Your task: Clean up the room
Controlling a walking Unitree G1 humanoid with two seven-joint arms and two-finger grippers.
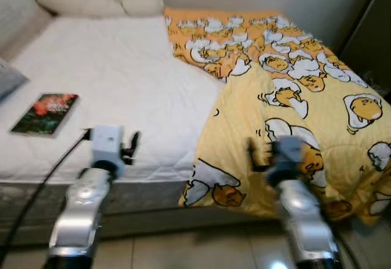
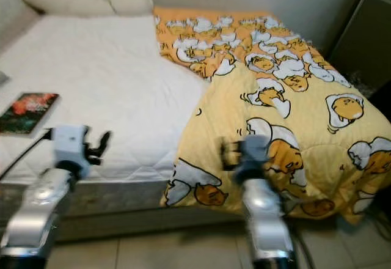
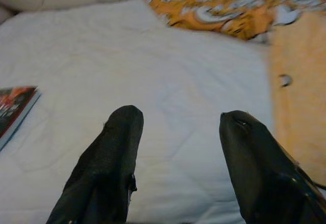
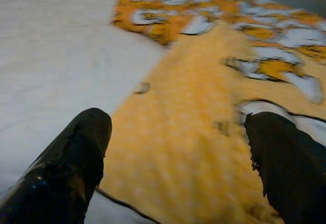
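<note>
A yellow-orange quilt (image 1: 293, 92) with egg cartoon prints covers the right half of the bed and hangs over its near edge. The white mattress pad (image 1: 110, 79) lies bare on the left half. A book (image 1: 46, 114) with a red and green cover rests near the bed's left edge. My left gripper (image 1: 129, 147) is open, raised well above the near edge of the white pad; its fingers (image 3: 112, 163) are spread wide. My right gripper (image 4: 178, 147) is open in front of the hanging quilt edge (image 4: 193, 147), with nothing between its fingers.
Two cream pillows (image 1: 91, 1) lie at the head of the bed against the wall. A grey cushion corner (image 1: 9, 76) pokes in at the far left. Dark furniture (image 1: 372, 36) stands at the right. Tiled floor (image 1: 195, 247) runs along the bed's near side.
</note>
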